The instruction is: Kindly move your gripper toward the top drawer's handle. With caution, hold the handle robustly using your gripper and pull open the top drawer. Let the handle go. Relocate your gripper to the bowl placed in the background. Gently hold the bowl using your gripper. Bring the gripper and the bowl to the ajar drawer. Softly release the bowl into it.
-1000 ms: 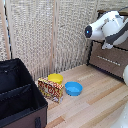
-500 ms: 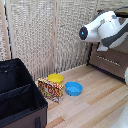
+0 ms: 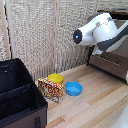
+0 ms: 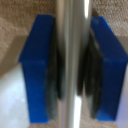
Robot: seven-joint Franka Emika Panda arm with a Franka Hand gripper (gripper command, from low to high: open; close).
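Gripper [image 4: 73, 65]: wrist view shows both blue fingers [image 4: 39, 67] pressed in on either side of the silver handle [image 4: 73, 55], bar running straight through the gap, dark pads against it or nearly so. Reads as clamped on the handle, little slack. In the exterior view the gripper itself is hidden behind the white arm [image 3: 97, 30]; only the arm's bulk shows, reaching toward the dresser [image 3: 112, 62] at the exterior view's right edge.

The top drawer front is the blurred brown woven surface behind the bar in the wrist view. Can't tell from either view how far out the drawer is.

Yellow bowl [image 3: 55, 78] sits on the wooden floor [image 3: 95, 107] near the wicker screen [image 3: 40, 35], just behind a printed box [image 3: 50, 90] and just beside the blue bowl [image 3: 73, 88]. Black bin [image 3: 17, 97] at the exterior view's lower left. Bowl untouched, well apart from the arm.

Step in hand, by my read: grip and pull phase.

Risks:
- bar is smooth and round, so fingers could slide off if the pull isn't straight out
- angled pull could jam the drawer or twist the bar in the pads
- later, the blue bowl and box crowd the yellow one; a wide approach could knock either
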